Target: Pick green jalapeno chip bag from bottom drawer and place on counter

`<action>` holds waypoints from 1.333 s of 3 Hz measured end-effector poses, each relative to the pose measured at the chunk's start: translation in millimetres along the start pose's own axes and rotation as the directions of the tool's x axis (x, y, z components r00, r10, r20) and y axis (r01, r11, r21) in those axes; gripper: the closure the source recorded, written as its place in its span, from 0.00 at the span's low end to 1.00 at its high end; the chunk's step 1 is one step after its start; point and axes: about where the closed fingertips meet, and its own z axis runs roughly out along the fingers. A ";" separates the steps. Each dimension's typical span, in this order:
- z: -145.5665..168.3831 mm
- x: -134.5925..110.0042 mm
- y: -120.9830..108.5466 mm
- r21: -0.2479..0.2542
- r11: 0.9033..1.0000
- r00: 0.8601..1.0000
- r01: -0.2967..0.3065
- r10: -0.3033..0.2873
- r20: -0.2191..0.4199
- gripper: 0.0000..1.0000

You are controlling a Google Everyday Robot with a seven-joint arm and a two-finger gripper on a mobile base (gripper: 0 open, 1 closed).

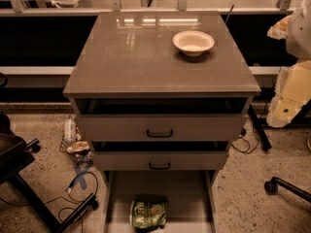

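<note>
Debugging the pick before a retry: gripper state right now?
Gripper: at the right edge beside the counter, fully open; not holding the green jalapeno chip bag, which lies in the bottom drawer.

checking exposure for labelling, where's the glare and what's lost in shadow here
Camera view: lights glare off the far part of the glossy grey-brown counter; the two upper drawer openings are black; the crinkled green foil chip bag in the grey bottom drawer is readable; gripper in view, its pale fingers at right.
</note>
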 end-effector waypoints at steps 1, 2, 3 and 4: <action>0.0 0.0 0.0 0.000 1.000 1.000 0.000 0.000 0.000 0.00; 4.3 0.2 -0.6 0.015 1.000 1.000 -0.012 0.012 0.015 0.00; 30.0 -1.4 9.4 0.044 0.998 0.998 -0.049 0.047 0.040 0.00; 90.9 -7.0 27.1 0.035 0.997 0.995 -0.070 0.068 0.069 0.00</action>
